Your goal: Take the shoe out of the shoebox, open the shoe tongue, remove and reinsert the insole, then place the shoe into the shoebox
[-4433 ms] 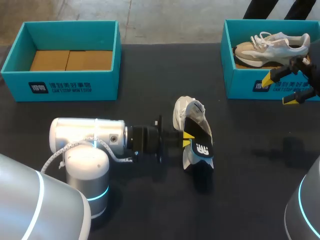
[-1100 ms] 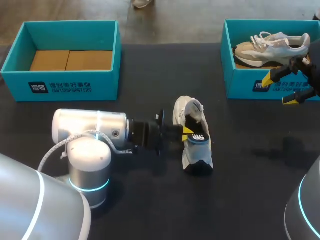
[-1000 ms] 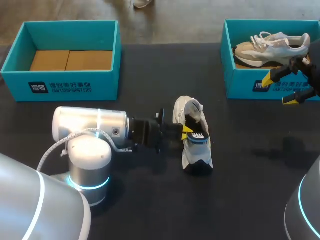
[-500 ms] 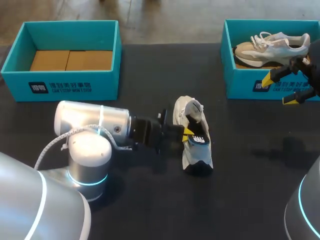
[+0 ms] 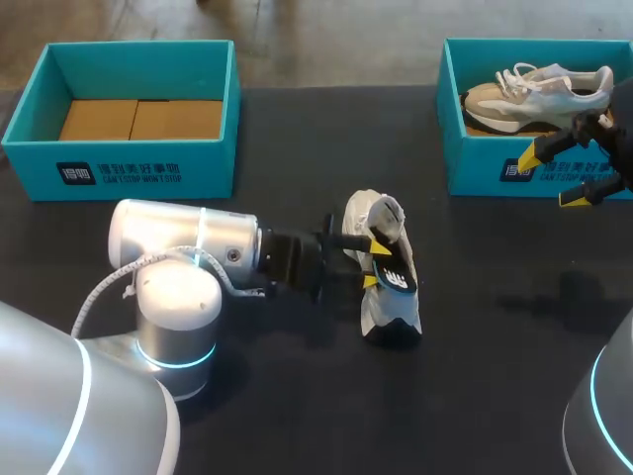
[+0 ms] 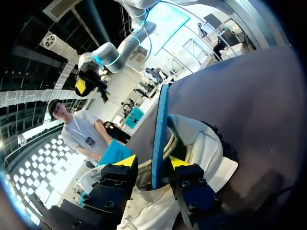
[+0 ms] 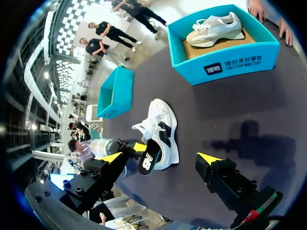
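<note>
Black matte table, faint shadows

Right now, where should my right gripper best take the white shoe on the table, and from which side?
Probably its far end, away from the insole, coming from the right. The white shoe seems to stand on its sole, opening up, and the left gripper straddles the insole there.

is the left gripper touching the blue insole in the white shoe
Apart. The left wrist view shows the blue insole edge-on between the fingers of the left gripper, with white shoe visible in a gap each side.
</note>
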Robot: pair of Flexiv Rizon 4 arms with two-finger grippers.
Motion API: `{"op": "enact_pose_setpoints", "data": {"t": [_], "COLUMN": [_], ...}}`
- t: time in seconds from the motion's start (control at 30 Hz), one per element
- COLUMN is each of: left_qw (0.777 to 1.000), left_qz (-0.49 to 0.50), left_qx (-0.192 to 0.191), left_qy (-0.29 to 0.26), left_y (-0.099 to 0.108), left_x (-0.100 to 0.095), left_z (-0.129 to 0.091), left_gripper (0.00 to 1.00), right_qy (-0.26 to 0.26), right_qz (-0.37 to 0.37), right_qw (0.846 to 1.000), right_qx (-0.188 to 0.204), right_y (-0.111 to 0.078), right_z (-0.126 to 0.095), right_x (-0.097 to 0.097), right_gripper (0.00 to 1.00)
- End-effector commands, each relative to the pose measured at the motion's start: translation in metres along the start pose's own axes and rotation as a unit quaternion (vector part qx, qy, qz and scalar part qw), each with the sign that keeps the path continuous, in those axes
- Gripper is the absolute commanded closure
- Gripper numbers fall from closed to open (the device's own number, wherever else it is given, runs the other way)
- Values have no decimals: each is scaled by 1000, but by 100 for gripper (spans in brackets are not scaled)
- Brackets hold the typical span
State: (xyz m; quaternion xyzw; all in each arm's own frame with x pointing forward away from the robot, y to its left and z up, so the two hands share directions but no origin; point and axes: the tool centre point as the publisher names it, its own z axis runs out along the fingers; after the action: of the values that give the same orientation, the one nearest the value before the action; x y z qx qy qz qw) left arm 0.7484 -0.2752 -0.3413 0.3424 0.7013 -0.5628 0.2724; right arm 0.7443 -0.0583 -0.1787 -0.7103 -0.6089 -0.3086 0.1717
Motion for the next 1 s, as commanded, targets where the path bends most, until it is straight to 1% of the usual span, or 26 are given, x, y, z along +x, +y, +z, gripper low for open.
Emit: {"op": "enact_pose_setpoints", "data": {"t": [0.03,0.1,0.33,0.43,0.47,0.53,0.83,1.0], "left_qw": [1000,1000,1000,1000,1000,1000,1000,1000], "left_qz": [2,3,2,1,1,2,5,14], "left_qx": [1,3,10,13,14,17,17,16], "left_qy": [-7,-11,-22,-24,-24,-22,-13,-13], "left_y": [-6,-8,-17,-21,-23,-25,-23,-15], "left_x": [3,3,5,6,6,7,14,14], "left_z": [-2,-2,-2,-3,-3,-3,-4,1], "left_gripper": [65,70,69,73,78,100,100,100], "right_qy": [-2,-2,-2,-2,-2,-2,-2,-2], "right_qz": [1,1,1,1,1,1,1,1], "right_qw": [1000,1000,1000,1000,1000,1000,1000,1000], "right_qx": [0,0,0,0,0,0,0,0], "right_y": [-1,-1,-1,-1,-1,-1,-1,-1], "right_z": [0,0,0,0,0,0,0,0], "right_x": [1,1,1,1,1,1,1,1], "right_gripper": [0,0,0,0,0,0,0,0]}}
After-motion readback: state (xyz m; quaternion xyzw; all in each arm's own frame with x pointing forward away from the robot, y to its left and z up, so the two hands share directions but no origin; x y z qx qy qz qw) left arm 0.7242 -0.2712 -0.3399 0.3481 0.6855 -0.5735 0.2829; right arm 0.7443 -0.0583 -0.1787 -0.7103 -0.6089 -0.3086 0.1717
